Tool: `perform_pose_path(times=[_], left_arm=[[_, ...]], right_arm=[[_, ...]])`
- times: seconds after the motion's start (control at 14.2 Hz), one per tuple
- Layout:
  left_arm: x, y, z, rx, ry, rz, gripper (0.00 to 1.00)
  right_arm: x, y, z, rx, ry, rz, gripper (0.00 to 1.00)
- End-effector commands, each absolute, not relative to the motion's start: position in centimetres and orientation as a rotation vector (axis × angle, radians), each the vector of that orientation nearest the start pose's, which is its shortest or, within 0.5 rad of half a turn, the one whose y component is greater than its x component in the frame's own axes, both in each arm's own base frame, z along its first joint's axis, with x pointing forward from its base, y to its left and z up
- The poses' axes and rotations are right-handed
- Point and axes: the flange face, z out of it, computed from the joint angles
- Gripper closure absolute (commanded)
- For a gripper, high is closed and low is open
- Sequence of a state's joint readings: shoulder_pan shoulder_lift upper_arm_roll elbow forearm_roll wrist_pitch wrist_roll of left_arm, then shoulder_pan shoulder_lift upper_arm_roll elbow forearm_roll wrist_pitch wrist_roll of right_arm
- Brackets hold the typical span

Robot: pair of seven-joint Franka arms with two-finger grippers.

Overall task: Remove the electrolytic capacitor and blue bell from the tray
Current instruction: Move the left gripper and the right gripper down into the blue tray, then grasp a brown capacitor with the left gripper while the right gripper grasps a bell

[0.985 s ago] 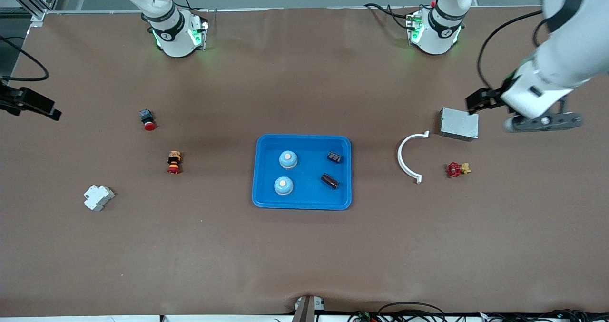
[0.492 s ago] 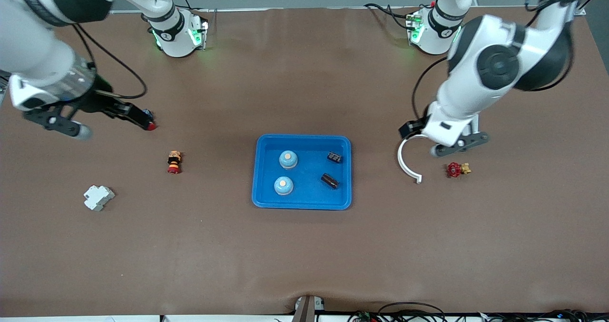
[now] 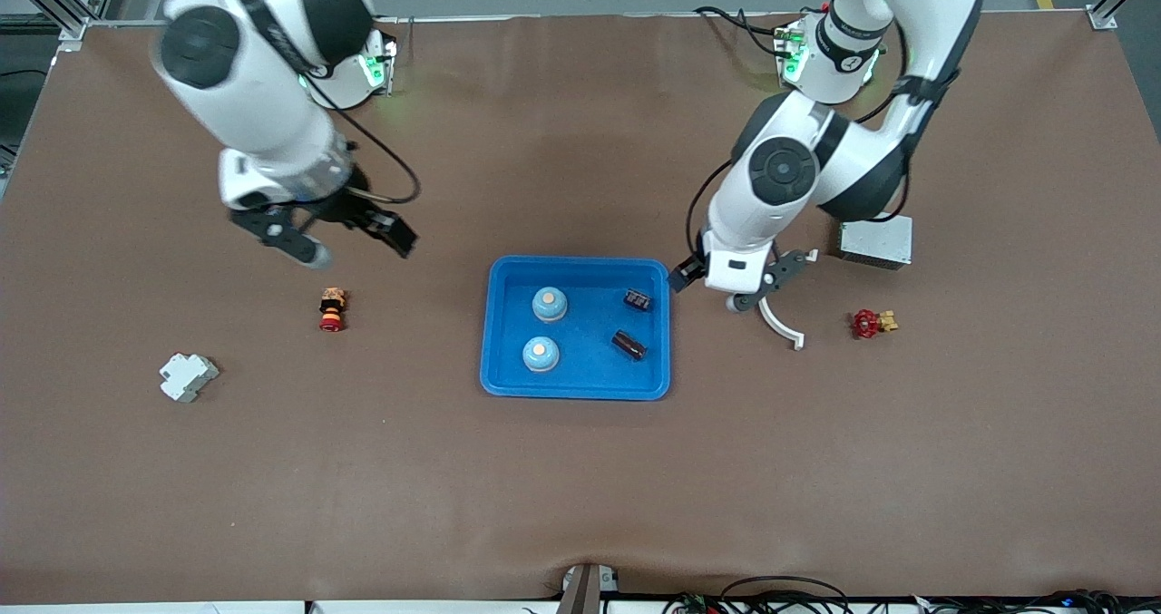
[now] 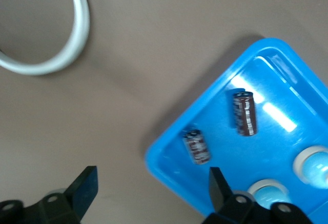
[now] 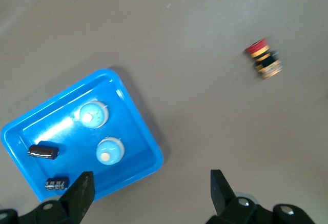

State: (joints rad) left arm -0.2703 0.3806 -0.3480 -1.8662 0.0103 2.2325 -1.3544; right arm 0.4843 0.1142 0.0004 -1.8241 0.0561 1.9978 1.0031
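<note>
A blue tray sits mid-table. It holds two light blue bells and two dark capacitors. My left gripper is open and empty, over the table just beside the tray's edge at the left arm's end. My right gripper is open and empty, over bare table toward the right arm's end. The left wrist view shows the tray, both capacitors and my left gripper. The right wrist view shows the tray, both bells and my right gripper.
A white arc, a grey box and a red valve lie toward the left arm's end. A red-and-yellow button and a white block lie toward the right arm's end.
Both arms have swung in from the table's ends toward the tray. The left gripper now hangs beside the tray's edge. The right arm now covers the small black-and-red button.
</note>
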Motion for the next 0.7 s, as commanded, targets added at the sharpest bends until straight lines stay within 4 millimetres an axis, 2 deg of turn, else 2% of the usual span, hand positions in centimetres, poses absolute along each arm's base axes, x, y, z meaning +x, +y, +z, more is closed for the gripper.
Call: perform_pose_path(times=[0.0,0.21,0.35,0.49,0.63], left_arm=[[52.0,-38.3,29.5,-2.936,-1.439,0.136,0.08],[51.7,-40.1,26.2,-2.885,-1.630,0.102,0.12],[51.7,-40.4,24.3,-2.860,-1.701,0.082,0.16],[50.9,-41.2,22.4,-2.862,-1.671,0.097,0.21],[50.9,-41.0,21.1,-2.855,-1.680,0.107,0.24]], right_arm=[[54.0,31.8,42.7,-2.932,0.865,-0.014,0.00],[54.4,35.8,37.8,-2.915,0.910,-0.017,0.00],[54.9,38.1,34.8,-2.941,0.895,-0.001,0.00],[55.9,39.3,32.3,-2.935,0.892,-0.006,0.00],[56.6,39.8,29.7,-2.920,0.891,-0.024,0.00]])
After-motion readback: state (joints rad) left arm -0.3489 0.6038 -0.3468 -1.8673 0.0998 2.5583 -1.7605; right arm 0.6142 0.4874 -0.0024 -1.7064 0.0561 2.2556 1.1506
